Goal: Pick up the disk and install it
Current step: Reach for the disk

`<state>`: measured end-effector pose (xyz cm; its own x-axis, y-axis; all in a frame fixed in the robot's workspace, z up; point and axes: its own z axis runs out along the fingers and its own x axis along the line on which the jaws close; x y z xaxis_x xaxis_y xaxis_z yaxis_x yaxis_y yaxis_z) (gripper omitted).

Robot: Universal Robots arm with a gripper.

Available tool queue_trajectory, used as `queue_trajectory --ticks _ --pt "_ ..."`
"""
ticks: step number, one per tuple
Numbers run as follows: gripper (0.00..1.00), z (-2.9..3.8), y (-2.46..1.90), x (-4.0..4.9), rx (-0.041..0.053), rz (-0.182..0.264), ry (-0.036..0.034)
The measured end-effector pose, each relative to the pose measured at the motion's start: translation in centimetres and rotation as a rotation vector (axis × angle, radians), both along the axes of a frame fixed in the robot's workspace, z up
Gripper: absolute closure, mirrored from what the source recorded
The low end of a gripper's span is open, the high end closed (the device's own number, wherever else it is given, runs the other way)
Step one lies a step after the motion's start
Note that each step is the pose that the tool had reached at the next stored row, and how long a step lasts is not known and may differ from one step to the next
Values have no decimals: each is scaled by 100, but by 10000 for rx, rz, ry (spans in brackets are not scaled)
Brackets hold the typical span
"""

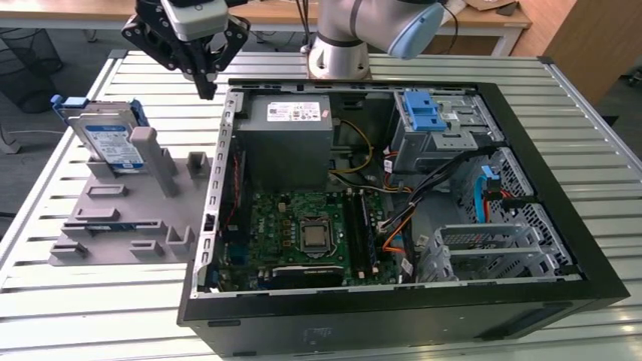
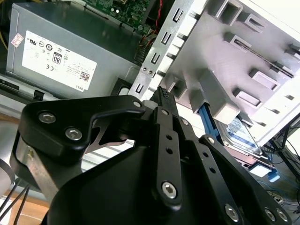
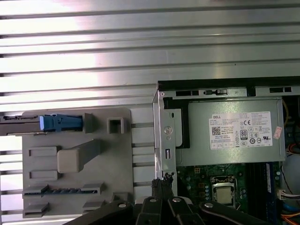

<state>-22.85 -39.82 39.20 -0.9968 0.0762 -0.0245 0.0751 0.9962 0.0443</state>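
Note:
The disk (image 1: 108,141) is a silver drive with a white-and-blue label and a blue carrier frame. It stands on edge in a slot at the far end of a grey holder (image 1: 131,222), at the exterior view's left. In the first wrist view the disk (image 3: 28,123) appears edge-on with its blue frame end. In the second wrist view the disk (image 2: 240,135) sits behind the holder's posts. My gripper (image 1: 207,90) hangs above the table between the holder and the open computer case's rear corner, shut with nothing in it. In both wrist views the gripper's (image 3: 162,180) black fingers (image 2: 164,101) lie together.
An open computer case (image 1: 561,158) lies flat on the slatted metal table (image 1: 60,316). Inside are a grey power supply (image 1: 286,135), a motherboard (image 1: 301,233), cables and a drive cage with a blue latch (image 1: 426,113). The arm's base (image 1: 336,56) stands behind the case.

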Motion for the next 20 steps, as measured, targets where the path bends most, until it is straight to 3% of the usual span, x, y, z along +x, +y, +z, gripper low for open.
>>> queue_trajectory --ticks 9,15,20 --pt "89 0 11 -14 0 -1 0" --pt "89 -2 130 -107 1 -1 -2" --pt "89 -3 155 -160 0 -2 1"
